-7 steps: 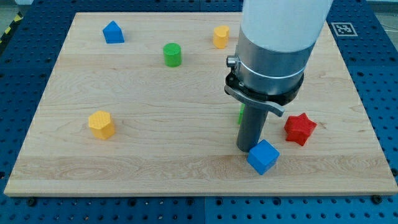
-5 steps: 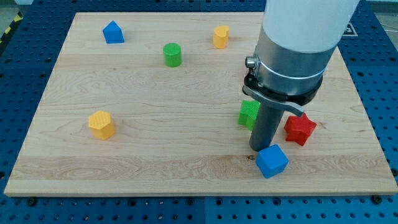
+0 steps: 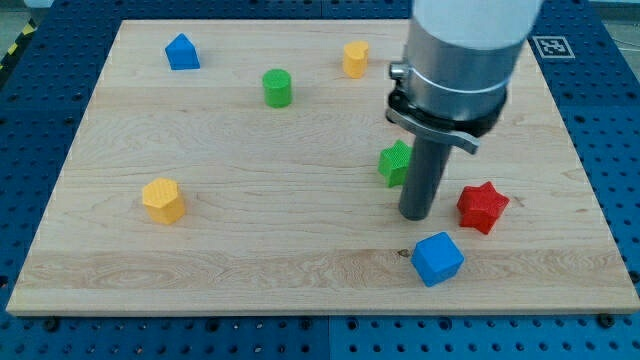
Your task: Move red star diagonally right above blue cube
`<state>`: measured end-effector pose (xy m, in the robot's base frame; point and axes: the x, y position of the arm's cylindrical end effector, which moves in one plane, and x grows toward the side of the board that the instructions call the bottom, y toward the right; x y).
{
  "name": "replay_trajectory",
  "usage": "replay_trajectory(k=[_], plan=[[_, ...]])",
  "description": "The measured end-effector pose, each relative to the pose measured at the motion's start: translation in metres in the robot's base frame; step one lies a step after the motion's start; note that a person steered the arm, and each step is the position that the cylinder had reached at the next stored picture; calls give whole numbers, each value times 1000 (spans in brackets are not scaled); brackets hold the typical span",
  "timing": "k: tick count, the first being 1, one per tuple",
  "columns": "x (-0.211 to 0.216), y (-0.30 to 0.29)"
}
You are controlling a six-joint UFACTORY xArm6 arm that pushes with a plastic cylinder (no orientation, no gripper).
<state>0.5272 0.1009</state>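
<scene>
Resting on pale wooden board [image 3: 250, 240], my tip [image 3: 415, 216] between green block [image 3: 394, 163], red star [image 3: 482, 207], above blue cube [image 3: 437, 258]

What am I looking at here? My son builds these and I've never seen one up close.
One camera looks down at a wooden board. The big grey and white cylinder is a robot arm ending in a dark rod; it holds nothing, only pushes. My tip stands between the green block, the red star and the blue cube. Elsewhere lie a green cylinder, a blue block and two yellow blocks.
</scene>
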Motion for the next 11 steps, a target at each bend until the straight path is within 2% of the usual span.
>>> replay_trajectory(k=[2, 4, 5, 6, 7, 10, 11], plan=[[2, 64], [37, 77], [38, 115], [29, 111], [26, 73], [20, 99], [4, 85]])
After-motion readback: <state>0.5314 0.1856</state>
